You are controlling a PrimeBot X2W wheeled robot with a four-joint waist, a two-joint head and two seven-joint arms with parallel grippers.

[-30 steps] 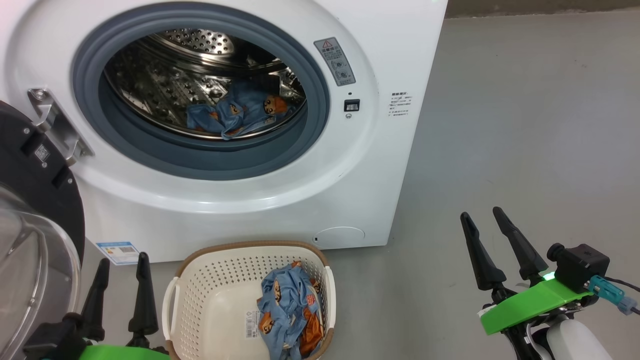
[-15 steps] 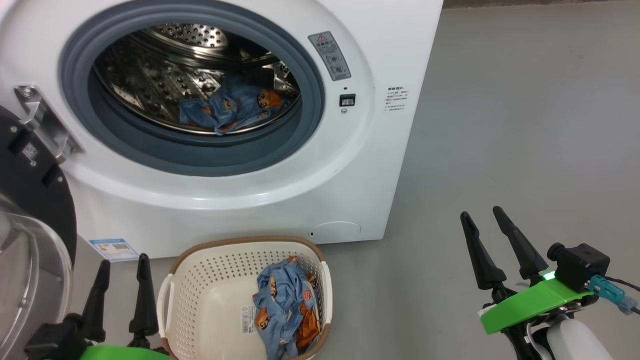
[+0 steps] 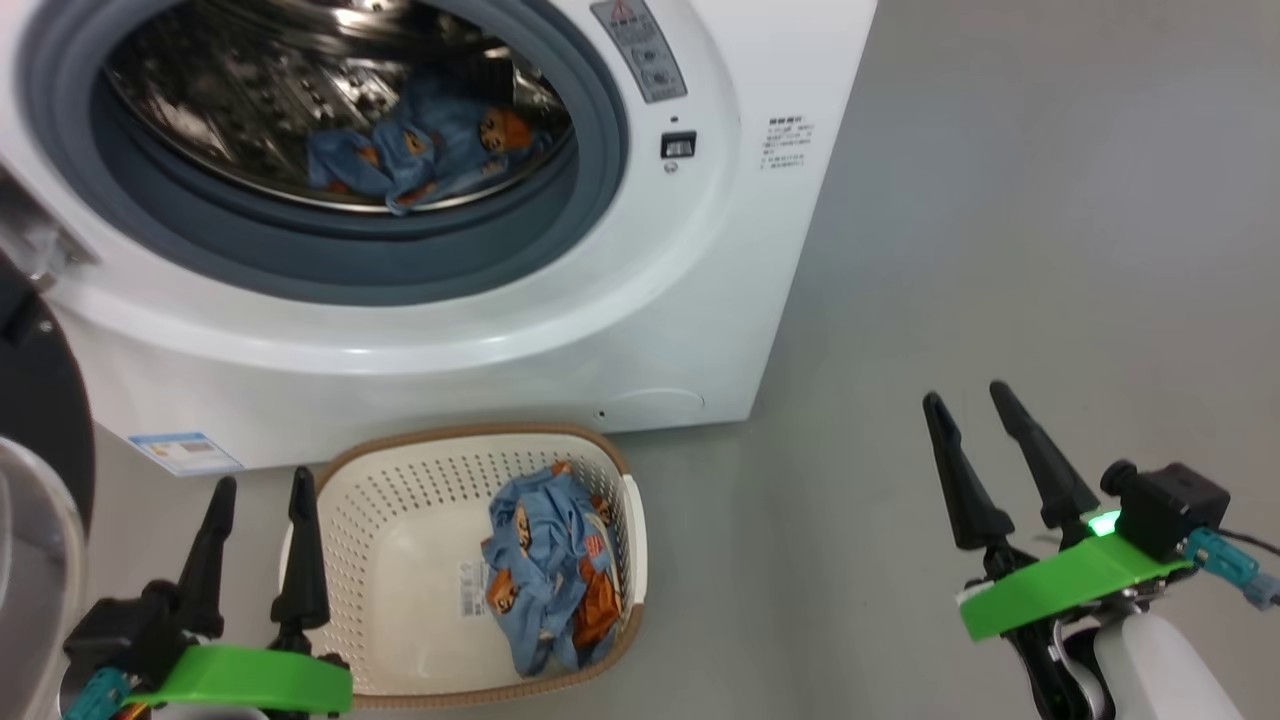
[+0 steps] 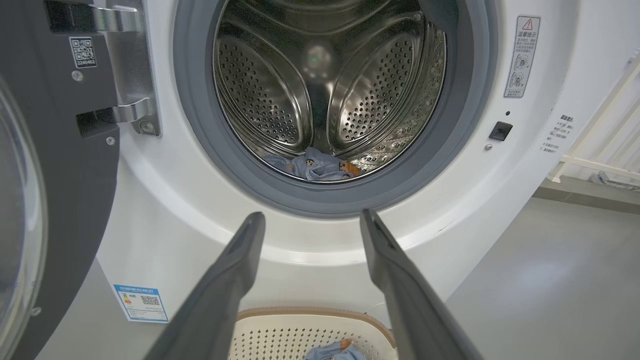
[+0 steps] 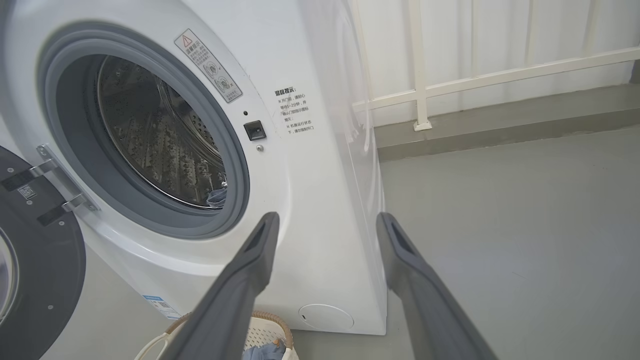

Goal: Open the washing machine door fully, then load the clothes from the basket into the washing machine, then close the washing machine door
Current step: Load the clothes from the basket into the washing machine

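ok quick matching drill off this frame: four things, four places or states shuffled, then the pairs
Things:
1. washing machine door
2. basket
3. left gripper
4. right gripper

Places or states:
A. open, over bare floor to the right of the washing machine
B. on the floor in front of the washing machine, clothes inside
C. swung open at the left of the washing machine
D. open, by the basket's left edge

Pairs: 1-C, 2-B, 3-D, 4-A
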